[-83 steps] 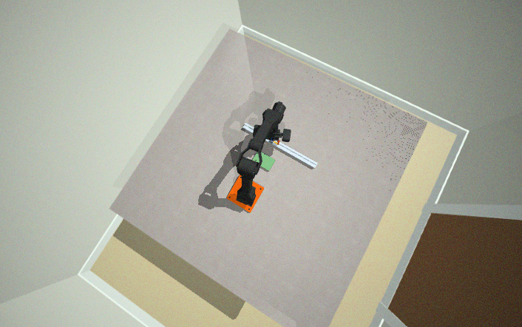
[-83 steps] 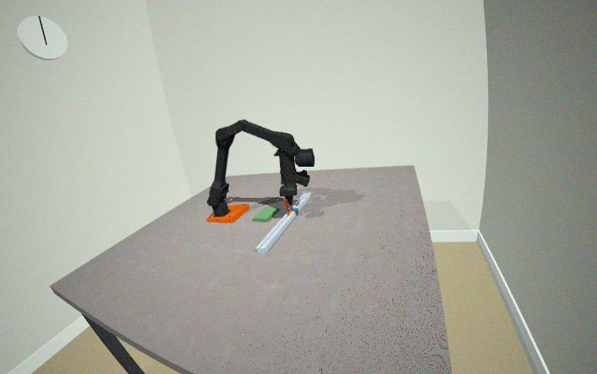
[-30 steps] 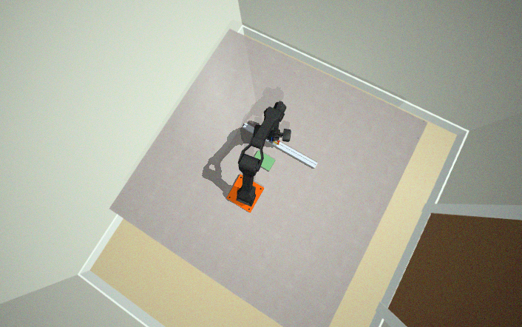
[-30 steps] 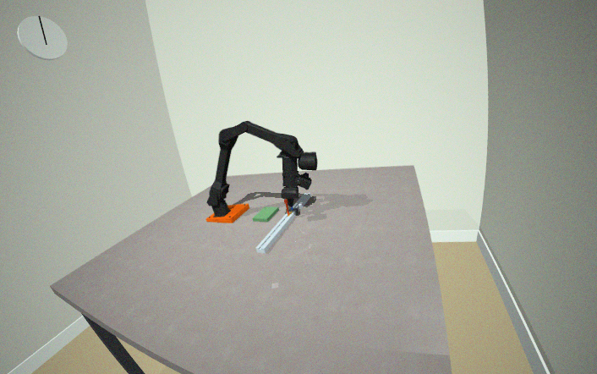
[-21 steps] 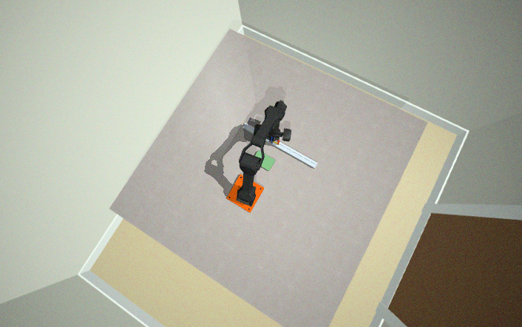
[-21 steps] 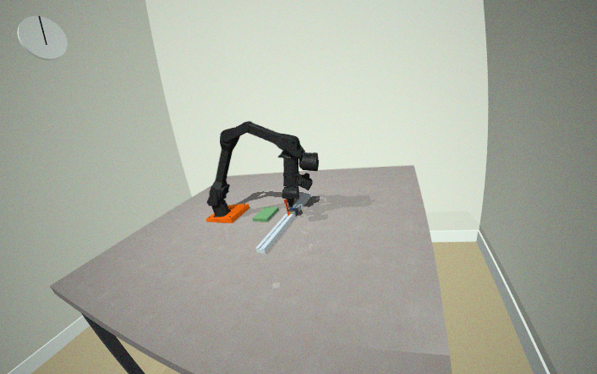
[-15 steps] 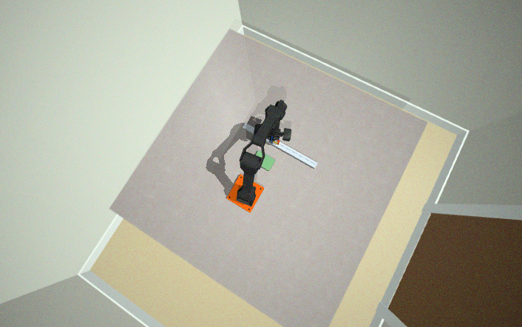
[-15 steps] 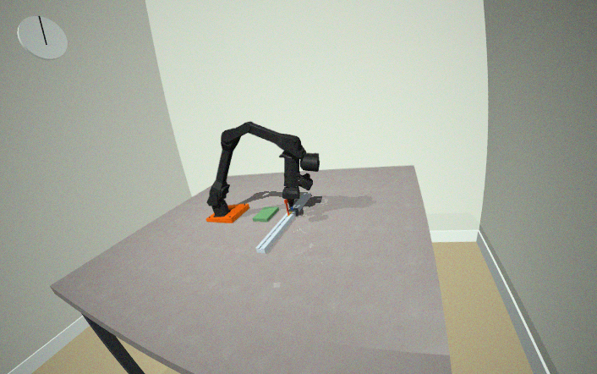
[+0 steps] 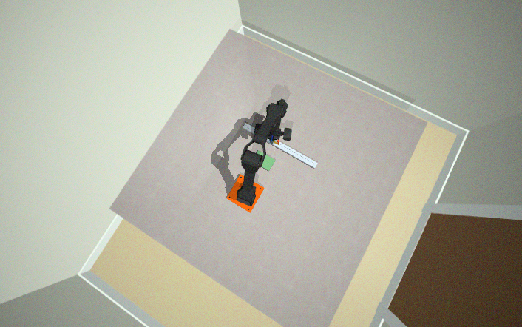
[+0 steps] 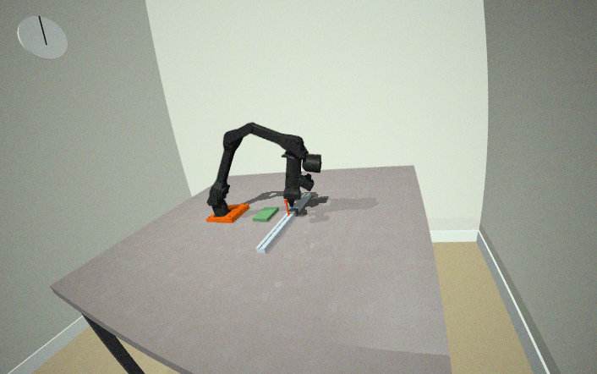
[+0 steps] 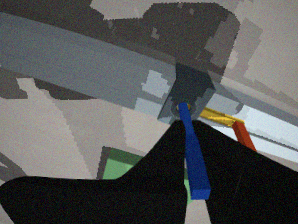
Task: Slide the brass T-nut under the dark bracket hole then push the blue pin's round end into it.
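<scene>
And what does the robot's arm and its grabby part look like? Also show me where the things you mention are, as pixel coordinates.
The arm [image 9: 272, 119] [image 10: 225, 161] is black, with chunky joints. Its jaws look plain black too, wide at the back and narrowing toward the tips. The base plate [image 9: 257, 188] [image 10: 239, 211] is bright orange.
</scene>
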{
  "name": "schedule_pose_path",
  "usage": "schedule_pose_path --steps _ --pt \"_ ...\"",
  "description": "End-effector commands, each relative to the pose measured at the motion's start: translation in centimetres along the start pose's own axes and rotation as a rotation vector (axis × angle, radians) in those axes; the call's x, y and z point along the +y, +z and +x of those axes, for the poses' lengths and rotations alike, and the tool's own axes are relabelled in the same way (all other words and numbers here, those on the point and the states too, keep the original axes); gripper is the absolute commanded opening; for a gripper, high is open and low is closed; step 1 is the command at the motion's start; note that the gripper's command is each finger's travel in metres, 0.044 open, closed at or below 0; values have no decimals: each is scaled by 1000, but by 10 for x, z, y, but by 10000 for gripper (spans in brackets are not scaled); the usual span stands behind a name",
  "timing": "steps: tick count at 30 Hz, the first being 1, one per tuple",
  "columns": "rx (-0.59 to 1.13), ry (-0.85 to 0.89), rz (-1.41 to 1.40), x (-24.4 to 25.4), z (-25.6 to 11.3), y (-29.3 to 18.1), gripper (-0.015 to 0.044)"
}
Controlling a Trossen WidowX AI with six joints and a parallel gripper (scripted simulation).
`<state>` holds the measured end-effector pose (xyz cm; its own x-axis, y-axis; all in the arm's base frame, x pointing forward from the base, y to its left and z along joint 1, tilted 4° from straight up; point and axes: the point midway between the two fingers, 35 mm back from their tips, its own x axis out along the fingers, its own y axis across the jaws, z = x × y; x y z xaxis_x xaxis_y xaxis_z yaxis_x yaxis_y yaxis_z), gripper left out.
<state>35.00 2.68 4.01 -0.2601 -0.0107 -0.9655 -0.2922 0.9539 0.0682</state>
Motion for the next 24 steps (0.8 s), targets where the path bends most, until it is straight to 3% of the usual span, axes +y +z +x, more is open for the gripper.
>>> schedule_pose_path --steps 1,11,20,24 --pt "5 5 -3 0 1 1 -150" --pt "-3 -1 0 0 0 0 -150" --pt "-6 -1 0 0 -1 0 86" --pt "-6 -1 0 0 -1 0 90"
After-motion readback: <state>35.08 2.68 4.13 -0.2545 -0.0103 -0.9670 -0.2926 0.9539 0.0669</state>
